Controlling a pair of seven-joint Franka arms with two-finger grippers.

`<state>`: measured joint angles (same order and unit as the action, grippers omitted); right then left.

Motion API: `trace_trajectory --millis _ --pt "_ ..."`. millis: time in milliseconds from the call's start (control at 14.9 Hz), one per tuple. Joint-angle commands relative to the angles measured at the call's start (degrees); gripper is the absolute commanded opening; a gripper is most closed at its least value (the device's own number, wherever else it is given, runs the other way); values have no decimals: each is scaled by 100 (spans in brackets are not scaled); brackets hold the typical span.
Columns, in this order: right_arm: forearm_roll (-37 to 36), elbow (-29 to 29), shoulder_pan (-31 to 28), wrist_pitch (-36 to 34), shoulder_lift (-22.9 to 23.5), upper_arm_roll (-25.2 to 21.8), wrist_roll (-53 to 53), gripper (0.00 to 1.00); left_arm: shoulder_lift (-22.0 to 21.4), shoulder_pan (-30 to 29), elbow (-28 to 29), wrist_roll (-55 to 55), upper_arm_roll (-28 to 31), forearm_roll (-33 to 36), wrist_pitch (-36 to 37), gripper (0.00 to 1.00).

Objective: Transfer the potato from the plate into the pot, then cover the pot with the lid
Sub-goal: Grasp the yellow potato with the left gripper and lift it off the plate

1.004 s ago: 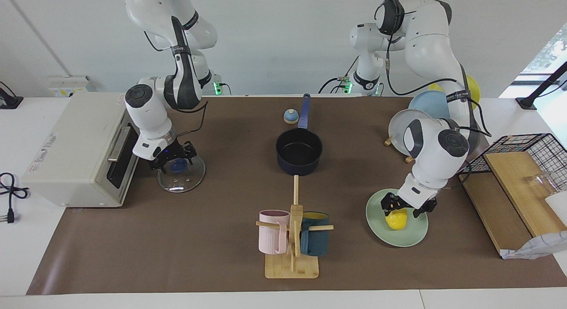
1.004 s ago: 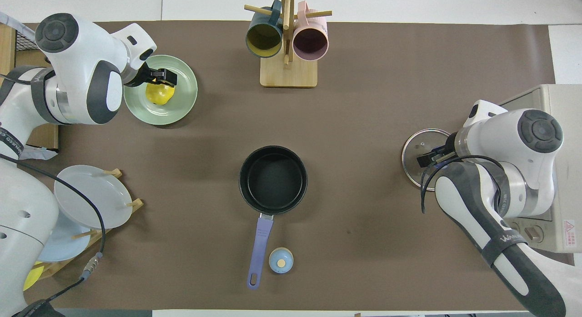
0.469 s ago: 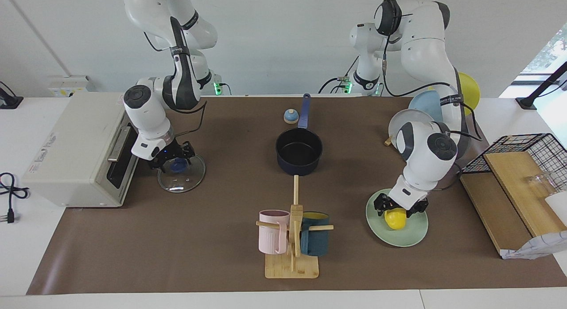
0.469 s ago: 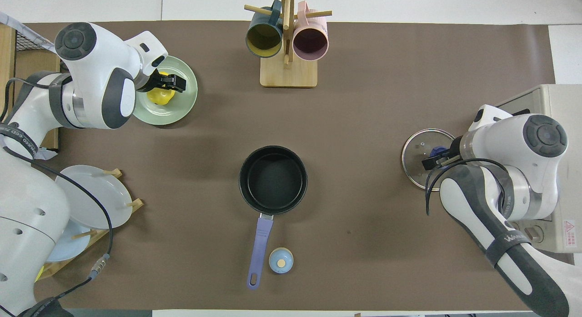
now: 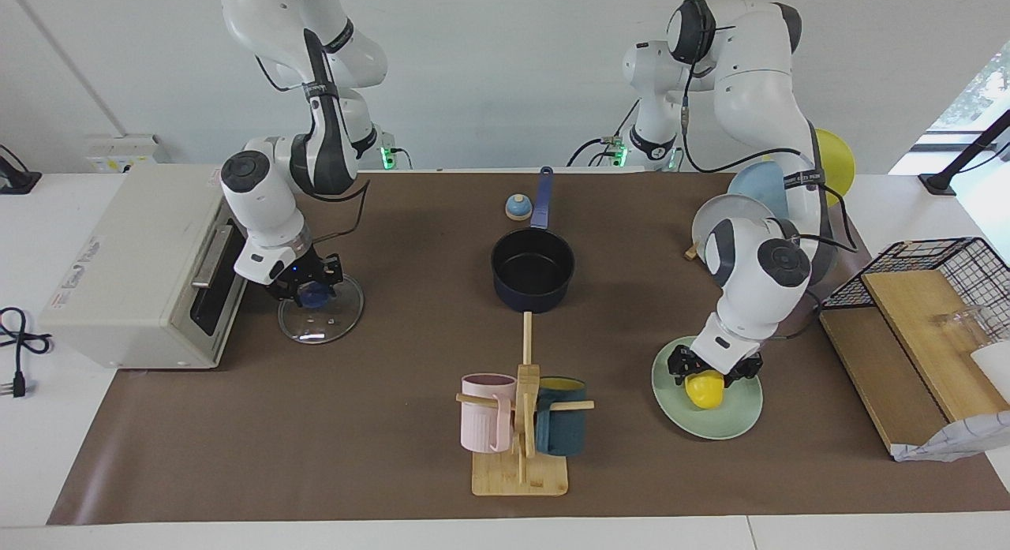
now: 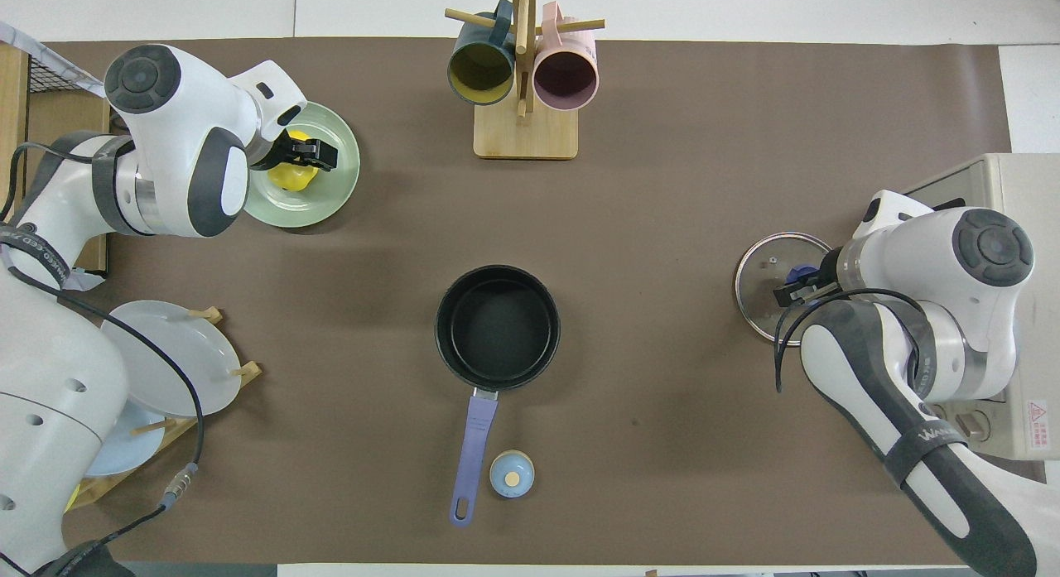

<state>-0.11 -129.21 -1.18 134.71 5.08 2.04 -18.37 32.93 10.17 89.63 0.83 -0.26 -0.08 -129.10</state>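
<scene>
The yellow potato lies on the mint-green plate toward the left arm's end of the table; they also show in the overhead view as potato and plate. My left gripper is down on the potato's top. The dark blue pot stands empty mid-table, handle toward the robots. The glass lid lies flat by the toaster oven. My right gripper is down at the lid's blue knob.
A toaster oven stands beside the lid at the right arm's end. A mug rack with two mugs stands farther from the robots than the pot. A small bell sits by the pot handle. A plate rack and a wire basket are near the plate.
My left gripper has shifted a little toward the pot's side and settled lower on the potato. My right gripper has closed on the lid's knob, and the lid has slid slightly.
</scene>
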Motion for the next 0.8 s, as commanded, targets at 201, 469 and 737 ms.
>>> trace_trajectory --millis 201,469,737 --pt "99 1887 267 -2551 -112 42 553 0 -688 -6 -95 145 53 35 682 0" --pt "116 2576 390 -3179 -121 68 554 0 -1813 274 -16 960 -26 -221 2105 0" --pt "187 2734 478 -3214 -112 156 746 0 -2360 1187 422 2242 -35 -432 2425 0"
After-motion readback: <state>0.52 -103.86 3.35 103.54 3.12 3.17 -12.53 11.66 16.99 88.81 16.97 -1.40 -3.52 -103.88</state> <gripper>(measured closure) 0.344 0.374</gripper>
